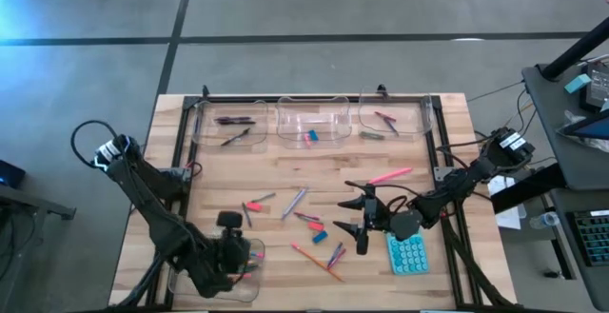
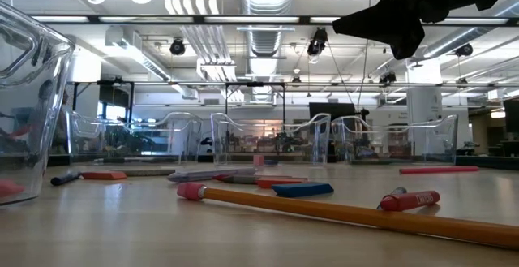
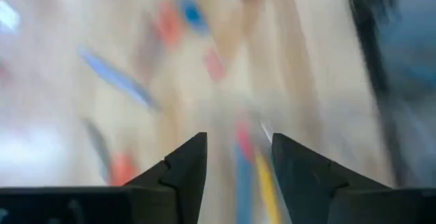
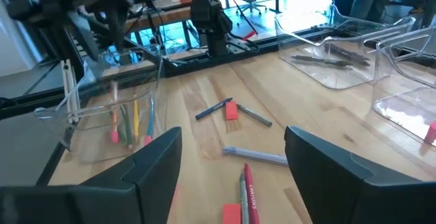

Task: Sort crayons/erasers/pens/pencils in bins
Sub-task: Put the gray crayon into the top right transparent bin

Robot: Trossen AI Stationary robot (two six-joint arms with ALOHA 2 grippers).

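Observation:
My left gripper hangs over the clear bin at the table's near left corner. Its fingers are open, and the blurred view past them shows pink, blue and yellow pencils. The right wrist view shows those pencils leaning inside that bin. My right gripper is open above the table's middle right, holding nothing. A red crayon and a red eraser lie on the table below it. An orange pencil, a blue eraser and a pink pencil lie loose on the wood.
Three clear bins stand along the far edge: the left one holds dark pens, the middle one erasers, the right one crayons. A teal calculator lies near my right gripper. More loose sticks lie mid-table.

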